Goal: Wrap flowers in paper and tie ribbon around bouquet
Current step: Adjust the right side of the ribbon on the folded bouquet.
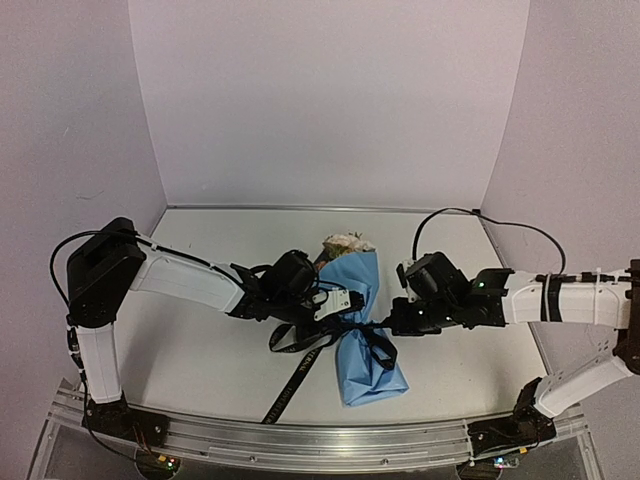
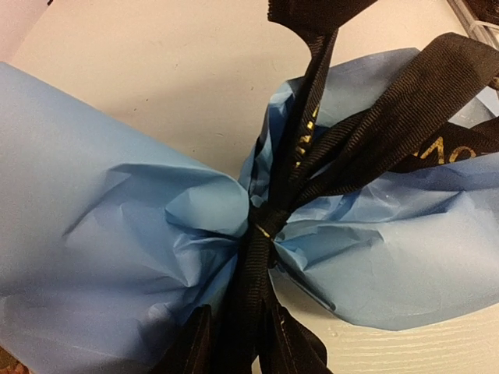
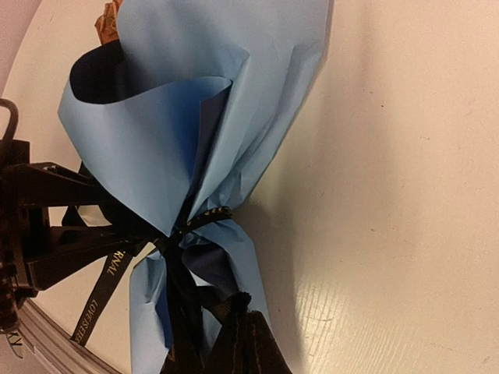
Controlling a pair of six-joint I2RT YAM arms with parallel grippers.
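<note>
Black ribbon [image 1: 330,342] cinching bouquet [image 1: 362,330] waist; right gripper [image 1: 392,322] beside it pinching one end, left gripper [image 1: 322,312] gripping another (pulling evenly advisable).

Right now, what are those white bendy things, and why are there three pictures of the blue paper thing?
The white bendy things are two robot arms bolted to a table. One picture looks down from above. The other two come from small cameras on each arm's wrist, so they show the same things up close.

On the table lies a bouquet: flowers rolled in blue paper, cream blooms peeking from the far end. A black ribbon is cinched around its middle, and one tail trails toward the near edge.

The left gripper and the right gripper sit on either side of the knot. The right one is shut, seemingly on ribbon. Whether the left one holds anything, I can't tell.
</note>
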